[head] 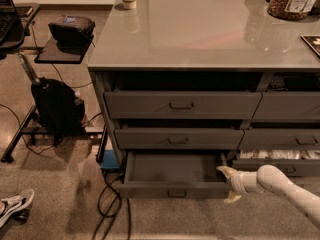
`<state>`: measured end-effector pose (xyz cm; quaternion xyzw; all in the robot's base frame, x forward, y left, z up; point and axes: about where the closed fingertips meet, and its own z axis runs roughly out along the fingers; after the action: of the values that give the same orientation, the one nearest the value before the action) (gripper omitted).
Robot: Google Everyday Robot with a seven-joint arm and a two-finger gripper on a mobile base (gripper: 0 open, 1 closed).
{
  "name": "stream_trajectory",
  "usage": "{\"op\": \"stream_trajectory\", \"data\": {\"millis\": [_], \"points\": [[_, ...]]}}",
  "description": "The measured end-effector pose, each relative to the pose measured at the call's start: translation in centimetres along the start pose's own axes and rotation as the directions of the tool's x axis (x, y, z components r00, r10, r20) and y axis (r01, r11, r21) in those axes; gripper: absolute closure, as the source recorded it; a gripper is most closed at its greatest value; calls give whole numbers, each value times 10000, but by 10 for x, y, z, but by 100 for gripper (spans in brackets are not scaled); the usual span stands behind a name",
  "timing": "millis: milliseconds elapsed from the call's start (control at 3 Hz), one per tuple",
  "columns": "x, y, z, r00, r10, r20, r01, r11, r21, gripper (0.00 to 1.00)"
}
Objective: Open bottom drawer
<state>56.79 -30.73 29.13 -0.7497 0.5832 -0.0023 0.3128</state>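
The bottom drawer (172, 171) of the left stack stands pulled out, showing its plain flat grey inside. A small rectangular pull handle (177, 193) sits centred on its low front. My gripper (229, 185) is at the drawer's right front corner, its pale fingers spread apart, one up by the drawer's right side and one lower in front of the drawer face. It holds nothing. The white arm (285, 191) comes in from the lower right.
Two taller closed drawers (180, 105) (177, 139) sit above it under the grey countertop (200, 29). A right-hand drawer with white items (277, 155) is partly open. A black bag (56, 109), cables (107, 204) and a shoe (12, 206) lie on the floor to the left.
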Motion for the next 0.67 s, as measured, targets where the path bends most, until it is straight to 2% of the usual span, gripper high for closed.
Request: {"op": "stream_trajectory", "data": {"millis": [333,667], "points": [[-10,-32,10,9997,-109,217,98,9986,510,43],[-10,-59,21,9996,72,257,-102,9930,1175,66]]}}
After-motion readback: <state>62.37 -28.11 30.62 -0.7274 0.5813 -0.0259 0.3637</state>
